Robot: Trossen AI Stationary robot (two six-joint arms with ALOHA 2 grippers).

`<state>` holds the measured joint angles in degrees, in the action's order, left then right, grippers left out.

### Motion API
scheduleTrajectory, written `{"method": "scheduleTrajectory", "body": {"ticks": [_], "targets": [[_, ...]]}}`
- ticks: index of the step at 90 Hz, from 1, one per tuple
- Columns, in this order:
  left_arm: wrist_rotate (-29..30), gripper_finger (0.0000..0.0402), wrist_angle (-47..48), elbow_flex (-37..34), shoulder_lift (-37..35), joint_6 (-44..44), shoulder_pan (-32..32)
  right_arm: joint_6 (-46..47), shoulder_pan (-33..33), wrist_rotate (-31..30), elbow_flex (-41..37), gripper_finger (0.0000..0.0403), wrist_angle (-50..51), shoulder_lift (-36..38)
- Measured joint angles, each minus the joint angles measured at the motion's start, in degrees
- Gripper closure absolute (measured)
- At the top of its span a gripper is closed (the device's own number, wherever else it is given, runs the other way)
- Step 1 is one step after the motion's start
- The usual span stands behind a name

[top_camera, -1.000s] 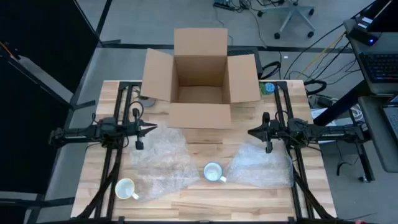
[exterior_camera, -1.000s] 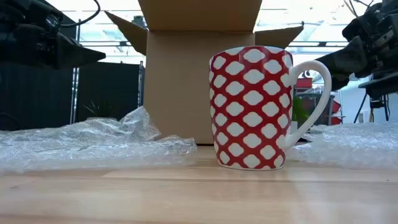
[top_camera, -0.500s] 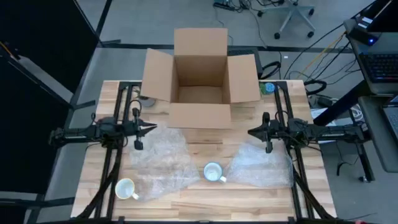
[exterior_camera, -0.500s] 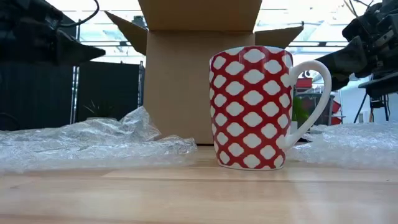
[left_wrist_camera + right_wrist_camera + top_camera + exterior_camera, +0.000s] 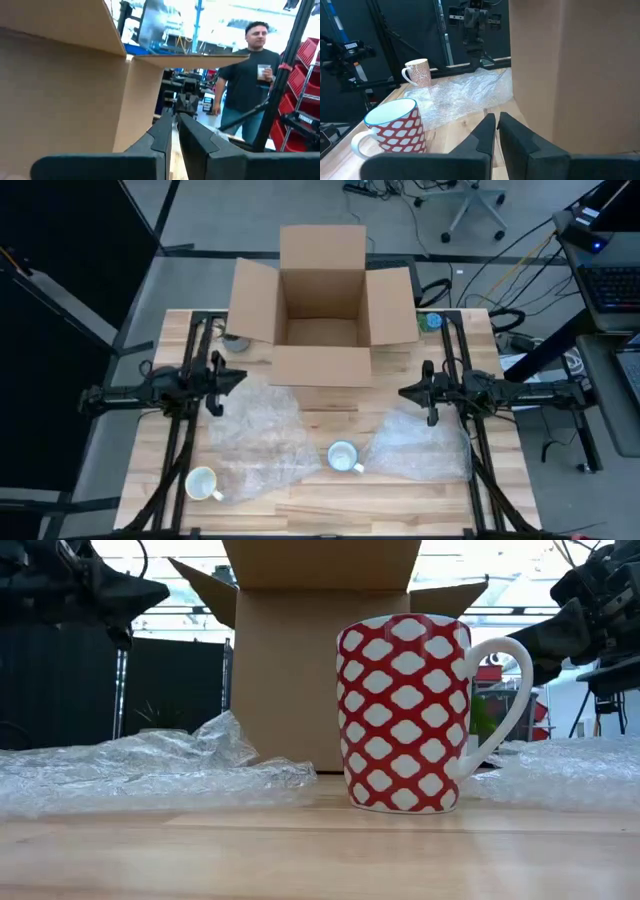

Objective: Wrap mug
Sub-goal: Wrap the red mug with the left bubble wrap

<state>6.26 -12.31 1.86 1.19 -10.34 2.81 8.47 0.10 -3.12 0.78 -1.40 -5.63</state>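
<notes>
Wooden table [image 5: 330, 502]: two mugs [image 5: 343, 457] [image 5: 201, 483], two bubble-wrap sheets [image 5: 258, 438] [image 5: 425, 445], one box [image 5: 322, 305].

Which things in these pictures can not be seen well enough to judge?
- Box floor: only partly seen in the high view; the low view shows just the outside.
- Second mug: absent from the low view, pattern unclear in the high view.
- Round thing beside the box: too small to name.

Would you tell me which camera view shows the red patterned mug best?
The low view: the red patterned mug fills it, upright, handle in profile. The high view shows only its rim; the right wrist view shows it partly; the left wrist view misses it.
</notes>
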Motion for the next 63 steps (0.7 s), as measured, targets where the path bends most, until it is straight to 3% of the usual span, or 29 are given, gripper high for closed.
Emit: {"method": "scheduleTrajectory", "body": {"ticks": [22, 48, 63], "targets": [[-0.16, 0.04, 4.28, 11.51, 7.03, -4.77, -0.76, 0.0, 0.0, -0.01, 0.0, 0.0392, -0.01, 0.0], [4.94, 0.0401, 37.06, 35.66, 27.37, 0.36, -3.72, 0.01, 0.0, 0.01, -0.01, 0.0392, -0.03, 0.0], [0.7, 0.0401, 48.88, 39.28, 37.53, -5.91, -7.95, 0.01, 0.0, -0.01, 0.01, 0.0392, -0.03, 0.0]]}}
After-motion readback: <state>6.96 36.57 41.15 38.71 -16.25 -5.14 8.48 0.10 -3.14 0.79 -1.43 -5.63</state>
